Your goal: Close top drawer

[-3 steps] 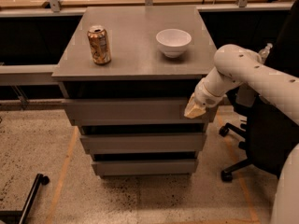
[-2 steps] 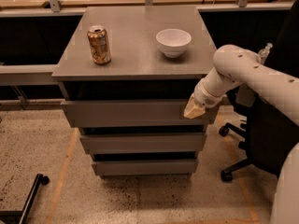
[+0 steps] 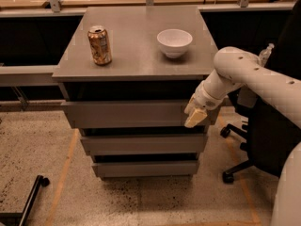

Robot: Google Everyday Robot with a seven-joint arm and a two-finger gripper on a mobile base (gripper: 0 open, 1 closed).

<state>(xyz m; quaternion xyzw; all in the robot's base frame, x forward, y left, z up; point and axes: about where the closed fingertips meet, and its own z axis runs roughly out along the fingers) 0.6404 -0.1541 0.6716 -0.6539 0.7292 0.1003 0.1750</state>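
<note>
Evidently the top drawer (image 3: 127, 114) is not yet home: its wide grey front stands out from under the table's (image 3: 136, 67) front edge, and a dark gap shows between the two. The claw (image 3: 196, 117) sits against the right end of that front, just below the table's front right corner. Its pale pads are spread wide apart, gripping nothing, which suits a handle-less panel where pushing is the only option. The arm (image 3: 244, 72) reaches in from the right and angles down and left, so its force would run roughly toward the table's back edge.

Contact so far from the panel's middle may be a matter of reach, but I judge it could skew the drawer on its runners, so a steady, straight push seems wise. The two lower drawers (image 3: 143, 144) sit beneath and farther back, out of the claw's way.

On top, a can (image 3: 99, 44) stands upright near the left edge and a bowl (image 3: 174, 42) rests toward the right edge. Both are well apart from the claw, though a hard shove might jolt them. A chair (image 3: 256, 140) stands just right of the table, behind the arm.
</note>
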